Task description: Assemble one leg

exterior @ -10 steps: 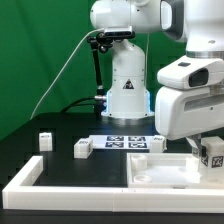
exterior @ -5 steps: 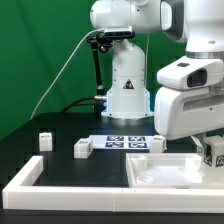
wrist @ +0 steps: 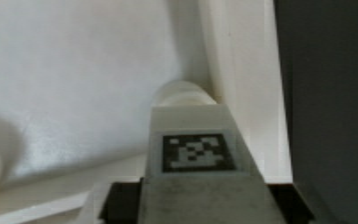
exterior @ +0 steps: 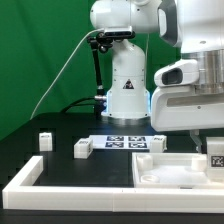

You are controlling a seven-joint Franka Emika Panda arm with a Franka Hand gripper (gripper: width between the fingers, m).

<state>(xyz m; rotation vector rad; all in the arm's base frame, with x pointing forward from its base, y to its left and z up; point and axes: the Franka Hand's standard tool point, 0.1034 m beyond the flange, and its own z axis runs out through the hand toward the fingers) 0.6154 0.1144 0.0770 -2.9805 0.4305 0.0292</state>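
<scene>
Fingers (wrist: 128, 200): dark pads show on either side of the leg's (wrist: 197, 125) lower end in the wrist view, pressed to its sides with no gap visible. So the gripper (wrist: 197, 192) is clamped on the leg.

The leg runs straight out from between the pads, with one black-and-white tag facing the wrist camera and the square tip pointing away.

The tip sits over the panel (wrist: 69, 80), close by its raised rim. Can't tell from the wrist view whether the tip touches the surface. Black table (wrist: 327, 80) lies past the rim. There's a curved white shape at the frame edge on the panel; can't tell what it is.

Exterior view:
- gripper (exterior: 213, 150) is at the exterior view's far right, under the big white wrist housing, partly cut off by the frame edge
- leg (exterior: 214, 158) hangs upright beneath it, tag facing the camera, over the right end of the panel (exterior: 165, 168)
- whether leg and panel are in contact isn't resolvable here either

Further out:
- marker board (exterior: 133, 142) lies flat on the table just beyond the panel, toward the arm's base (exterior: 125, 85)
- two loose posts lie to the exterior view's left, well apart from the panel: the inner post (exterior: 83, 148) beside the marker board, the outer post (exterior: 44, 139) further left
- L-shaped bar (exterior: 30, 172) runs along the near edge of the table and turns up on the left side
- green backdrop (exterior: 35, 50) behind everything
</scene>
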